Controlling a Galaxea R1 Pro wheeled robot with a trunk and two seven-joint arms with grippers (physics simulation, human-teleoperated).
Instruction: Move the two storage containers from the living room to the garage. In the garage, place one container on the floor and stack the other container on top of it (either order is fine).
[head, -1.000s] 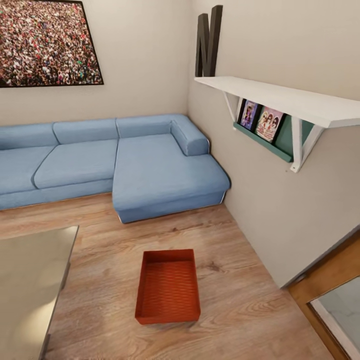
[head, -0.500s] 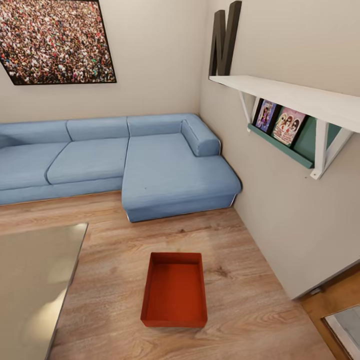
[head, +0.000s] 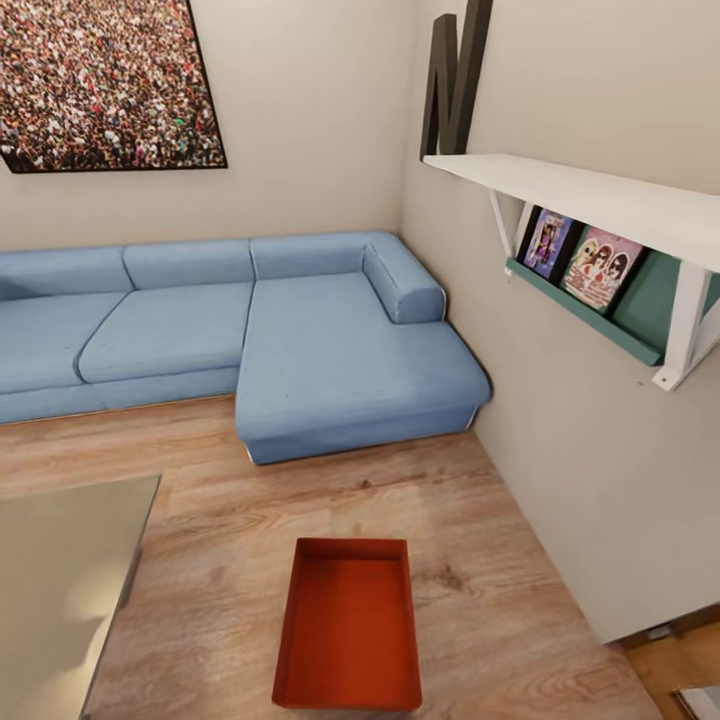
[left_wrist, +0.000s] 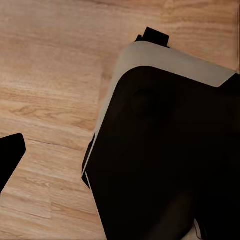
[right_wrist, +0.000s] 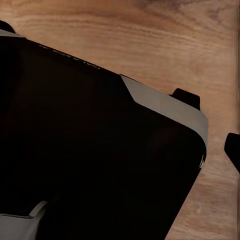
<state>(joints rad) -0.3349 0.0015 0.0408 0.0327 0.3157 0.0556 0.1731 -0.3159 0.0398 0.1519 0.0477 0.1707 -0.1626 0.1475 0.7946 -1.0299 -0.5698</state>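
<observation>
On the floor: one orange-red bin (head: 348, 625) lies on the light wood planks (head: 220, 560), open side up and empty, near the sofa's chaise end.
Sofa: blue sectional (head: 230, 335) in the wall corner.
Table: glossy top (head: 55, 580) beside the bin, apart from it.
Shelf: white (head: 590, 205), with framed pictures under it.
Grippers: wrist views show dark robot body (left_wrist: 165, 160) over planks; whether the fingers are apart or closed, cannot tell.

Open wood-plank floor (head: 230, 520) surrounds the orange-red storage container (head: 348, 625) on all four sides. Obstacles: blue sectional sofa (head: 300, 340) beyond it, glass-topped surface (head: 60, 570) to its left, beige wall (head: 590, 480) to its right, with a white wall shelf (head: 590, 200) projecting overhead, well above the container.
</observation>
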